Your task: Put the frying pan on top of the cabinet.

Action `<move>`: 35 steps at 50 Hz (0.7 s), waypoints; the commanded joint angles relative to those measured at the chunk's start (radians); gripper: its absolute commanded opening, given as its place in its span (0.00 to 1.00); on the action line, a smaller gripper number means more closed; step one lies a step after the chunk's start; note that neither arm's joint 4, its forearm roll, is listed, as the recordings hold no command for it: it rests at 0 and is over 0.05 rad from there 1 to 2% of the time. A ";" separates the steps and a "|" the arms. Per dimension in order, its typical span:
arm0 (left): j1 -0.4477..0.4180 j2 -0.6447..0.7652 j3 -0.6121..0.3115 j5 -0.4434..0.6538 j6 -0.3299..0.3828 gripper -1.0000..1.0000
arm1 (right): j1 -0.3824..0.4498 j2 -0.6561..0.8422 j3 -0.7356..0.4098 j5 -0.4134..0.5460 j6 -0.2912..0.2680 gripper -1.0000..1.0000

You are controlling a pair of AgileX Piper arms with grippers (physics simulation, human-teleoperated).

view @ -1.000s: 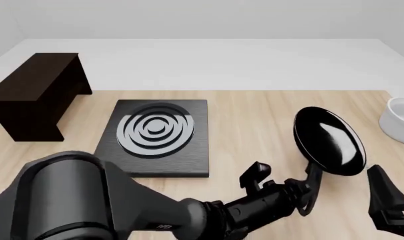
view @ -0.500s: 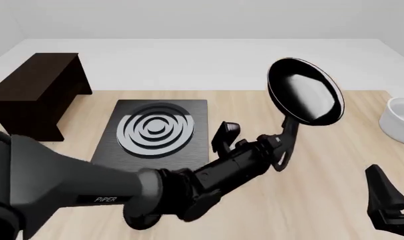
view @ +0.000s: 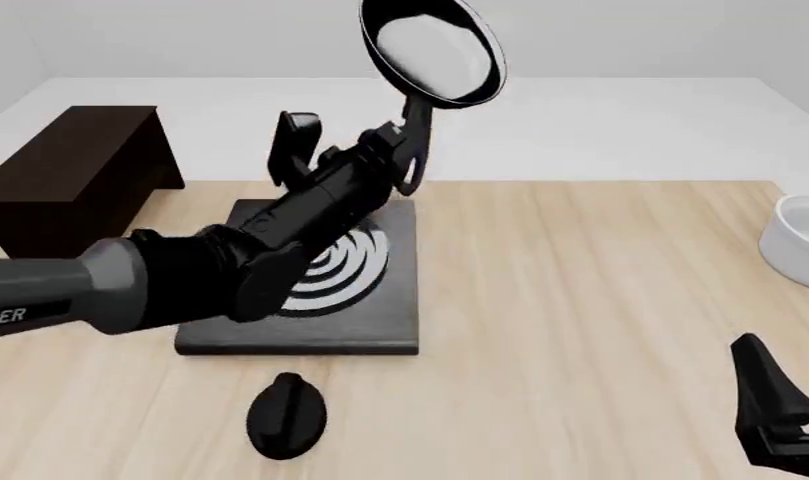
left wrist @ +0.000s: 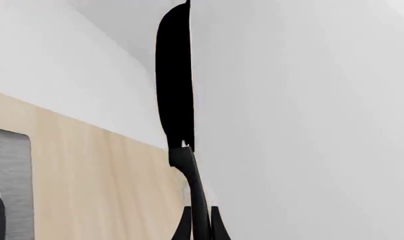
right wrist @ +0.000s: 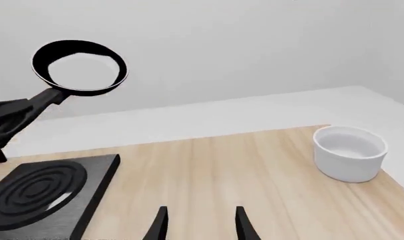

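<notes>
The left gripper (view: 407, 140) is clamping the handle of the frying pan (view: 432, 50), fingers pinched narrow around it, and is holding the pan high in the air at about 12 o'clock in the front view, well above the table (view: 578, 300). The pan is standing nearly upright, bowl up and handle running down toward the fingers, so its long axis is close to vertical with a slight lean. In the left wrist view the pan (left wrist: 174, 75) is showing edge-on, a thin dark sliver straight out beyond the fingers.

The cabinet (view: 71, 180) is sitting at roughly 9 o'clock from the pan, well apart and much lower, flat top bare. The carry is calling for a swing toward 9 o'clock plus tilting the pan back to level before lowering; risk is the pan landing tilted or overhanging the edge. The left arm is much nearer the cabinet.

The right gripper (view: 778, 410) is hanging at 4 o'clock near the table edge, fingers spread and holding nothing.

The stove plate (view: 311, 290) is lying under the left arm, a black knob (view: 287, 415) at 6 o'clock from it, a white bowl (view: 798, 240) at 3 o'clock. The surface is light wood; the room is plain white walls.
</notes>
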 commanded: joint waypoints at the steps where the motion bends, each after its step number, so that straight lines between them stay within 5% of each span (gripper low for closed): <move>1: 0.204 -0.141 0.032 0.033 0.061 0.00 | 0.000 -0.024 0.000 0.022 -0.015 1.00; 17: 0.400 -0.274 0.131 0.042 0.067 0.00 | 0.001 -0.034 0.000 0.032 -0.024 1.00; 35: 0.587 -0.327 0.231 -0.001 -0.033 0.00 | 0.006 -0.035 0.000 0.033 -0.032 1.00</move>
